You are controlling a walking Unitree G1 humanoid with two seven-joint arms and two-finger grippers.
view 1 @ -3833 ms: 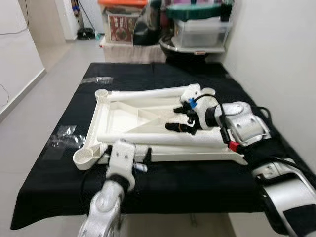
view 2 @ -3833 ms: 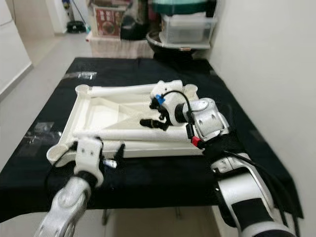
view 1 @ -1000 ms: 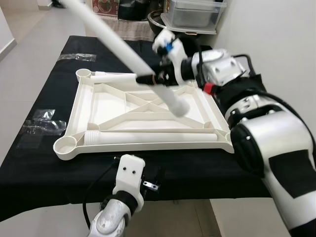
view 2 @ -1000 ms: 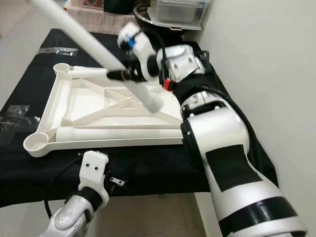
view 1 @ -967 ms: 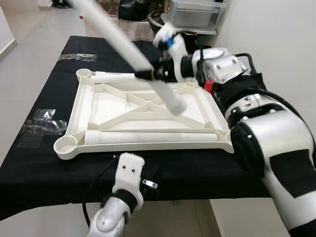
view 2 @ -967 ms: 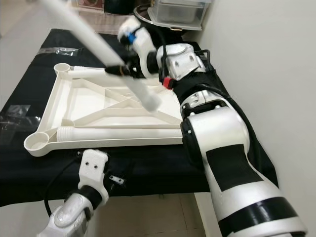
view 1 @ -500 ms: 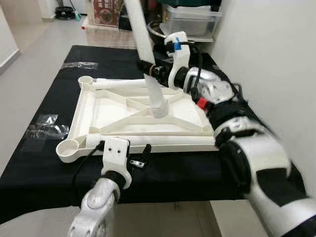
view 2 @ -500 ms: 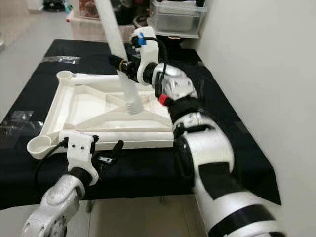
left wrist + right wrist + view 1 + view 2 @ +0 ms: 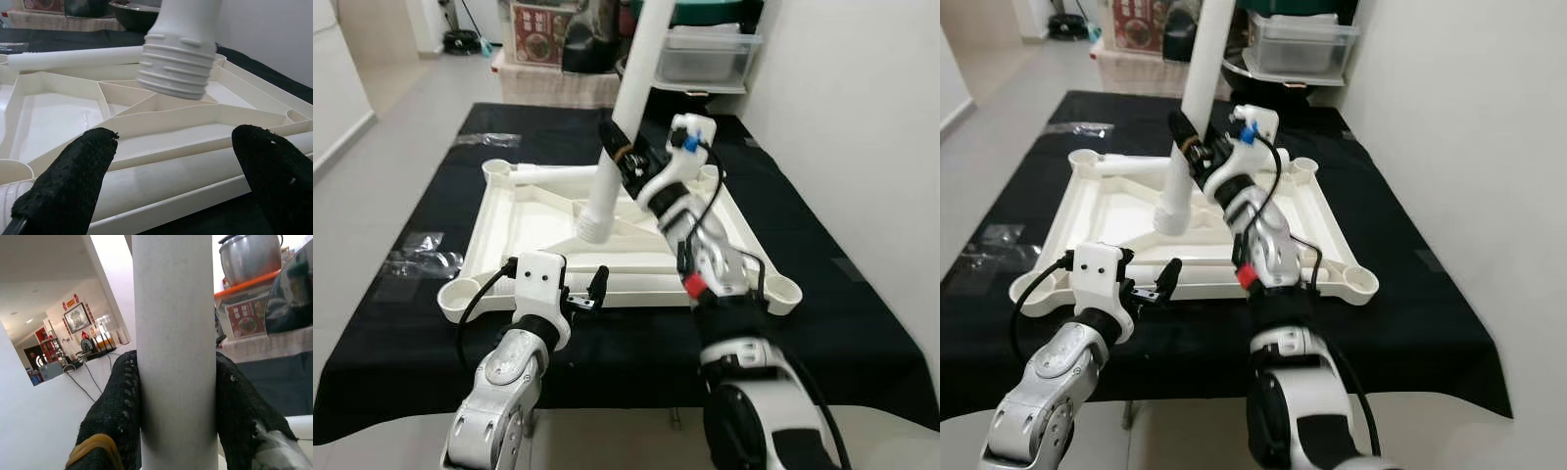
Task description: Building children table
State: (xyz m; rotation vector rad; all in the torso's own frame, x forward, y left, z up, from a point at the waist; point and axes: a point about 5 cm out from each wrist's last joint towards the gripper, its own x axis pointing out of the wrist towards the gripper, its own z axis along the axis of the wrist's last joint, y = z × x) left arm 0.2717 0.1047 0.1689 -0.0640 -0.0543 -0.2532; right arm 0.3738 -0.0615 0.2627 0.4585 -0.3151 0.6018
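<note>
The white tabletop [image 9: 734, 235] lies upside down on the black cloth, with round sockets at its corners [image 9: 458, 299]. My right gripper [image 9: 615, 155] is shut on a white table leg [image 9: 631, 88] and holds it nearly upright. The leg's threaded end [image 9: 178, 63] hangs just above the ribbed underside, left of centre. In the right wrist view both fingers [image 9: 117, 401] press the leg [image 9: 176, 333]. My left gripper [image 9: 171, 171] is open at the tabletop's front edge, nothing between its pads. Two more legs lie in the tabletop, one at the back [image 9: 558, 174] and one along the front [image 9: 636, 262].
Clear plastic bags [image 9: 416, 257] lie on the cloth [image 9: 862, 323] left of the tabletop and at the far left corner [image 9: 489, 139]. Storage boxes and a pot [image 9: 705, 54] stand behind the table. A wall runs along the right; open floor lies to the left.
The camera has shifted. The held leg has swung from leaning left to leaning slightly right, its threaded end now lower and further left over the tabletop. My left gripper stays open by the front edge.
</note>
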